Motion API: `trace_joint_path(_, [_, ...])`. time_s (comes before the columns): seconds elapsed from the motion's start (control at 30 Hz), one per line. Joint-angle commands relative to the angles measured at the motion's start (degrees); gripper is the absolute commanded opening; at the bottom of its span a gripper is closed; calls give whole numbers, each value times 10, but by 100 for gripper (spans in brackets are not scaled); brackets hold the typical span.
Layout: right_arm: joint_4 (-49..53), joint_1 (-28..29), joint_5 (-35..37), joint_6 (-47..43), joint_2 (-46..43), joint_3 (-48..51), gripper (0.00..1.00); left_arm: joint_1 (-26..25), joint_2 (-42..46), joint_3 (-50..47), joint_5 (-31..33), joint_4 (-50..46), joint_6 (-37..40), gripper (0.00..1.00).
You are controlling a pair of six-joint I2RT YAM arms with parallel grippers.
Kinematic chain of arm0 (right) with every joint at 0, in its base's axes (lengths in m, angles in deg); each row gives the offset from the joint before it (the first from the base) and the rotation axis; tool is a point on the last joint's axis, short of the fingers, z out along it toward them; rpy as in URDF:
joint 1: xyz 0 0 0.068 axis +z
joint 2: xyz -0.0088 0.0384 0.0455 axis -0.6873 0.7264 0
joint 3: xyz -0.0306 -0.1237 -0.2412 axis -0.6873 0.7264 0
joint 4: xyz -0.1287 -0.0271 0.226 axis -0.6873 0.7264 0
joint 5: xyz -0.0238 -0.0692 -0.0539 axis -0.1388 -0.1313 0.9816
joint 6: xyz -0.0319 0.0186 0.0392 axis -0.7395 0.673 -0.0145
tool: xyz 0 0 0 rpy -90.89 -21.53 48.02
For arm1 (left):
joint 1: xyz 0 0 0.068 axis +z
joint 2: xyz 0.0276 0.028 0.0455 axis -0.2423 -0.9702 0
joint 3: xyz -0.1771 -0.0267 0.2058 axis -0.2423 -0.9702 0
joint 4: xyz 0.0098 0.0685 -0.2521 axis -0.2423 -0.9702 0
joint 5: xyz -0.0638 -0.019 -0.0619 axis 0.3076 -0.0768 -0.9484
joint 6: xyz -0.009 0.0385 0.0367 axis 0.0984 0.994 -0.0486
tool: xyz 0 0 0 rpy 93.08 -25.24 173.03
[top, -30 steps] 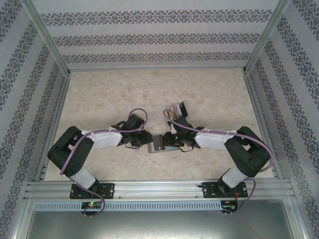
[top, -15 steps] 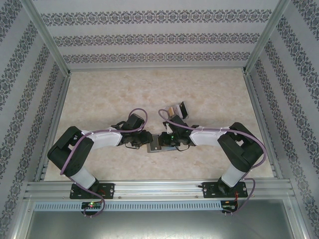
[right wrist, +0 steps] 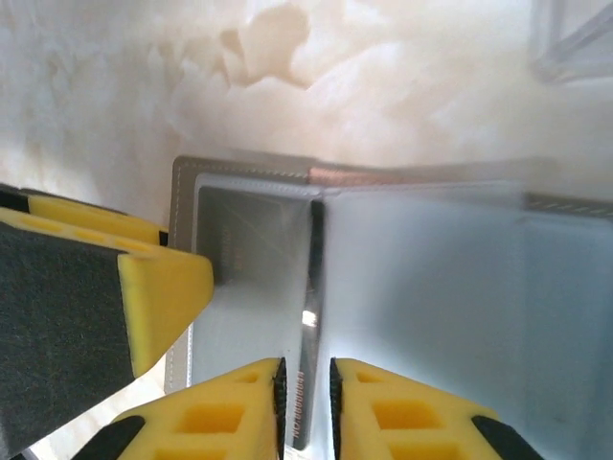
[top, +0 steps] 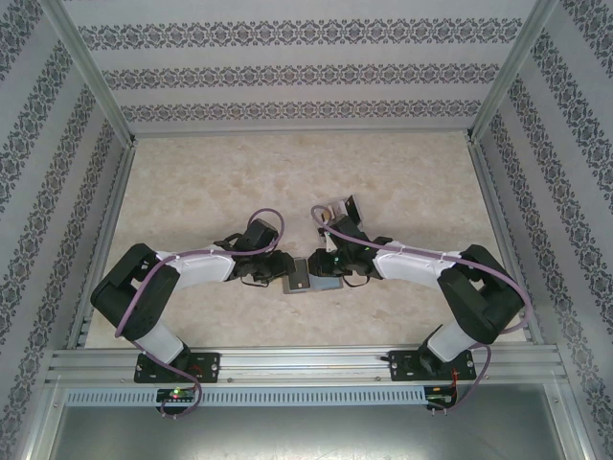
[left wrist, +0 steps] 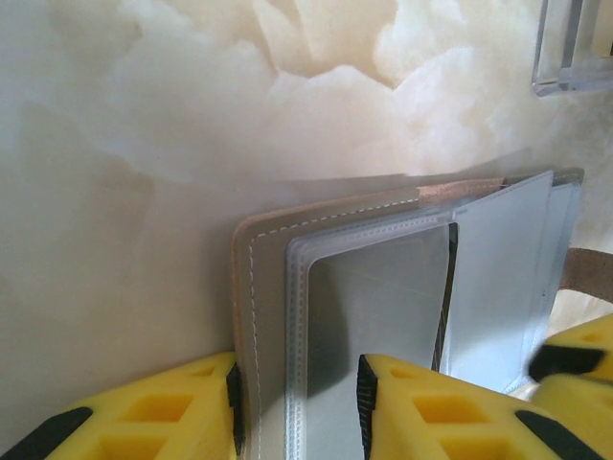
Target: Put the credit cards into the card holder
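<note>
The grey card holder (top: 299, 278) lies open on the table (top: 287, 172), in the middle near the front edge, between both arms. The left gripper (left wrist: 297, 412) is part open around the holder's left edge. The right gripper (right wrist: 305, 402) is part open above the holder's clear sleeves.

On the table (top: 192, 192), the holder (top: 302, 280) lies open near centre, left gripper (top: 278, 273) on its left, right gripper (top: 324, 273) on its right. Left panel sits between the left fingers (left wrist: 144, 412). A card's edge shows near the fold, between the right fingers (right wrist: 402, 412). Behind the right gripper, apart from the holder: box (top: 343, 207).
</note>
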Motion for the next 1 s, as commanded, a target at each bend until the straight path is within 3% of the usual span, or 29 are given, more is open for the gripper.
trace_joint_path(0.0, [35, -13, 9, -31, -4, -3, 17, -6, 4, 3, 8, 3, 7, 37])
trace_joint_path(0.13, [19, -10, -3, -22, 10, 5, 16, -7, 0, 3, 10, 1, 7, 36])
trace_joint_path(0.47, [100, -11, 123, 4, 1, 23, 17, -6, -9, -4, 18, -8, 4, 32])
trace_joint_path(0.73, [98, -10, 122, 16, -33, 11, 19, -6, -6, -4, 17, -7, 5, 31])
trace_joint_path(0.97, [157, -53, 165, -85, -126, -49, 36, -6, 28, 7, 30, -17, 16, 34])
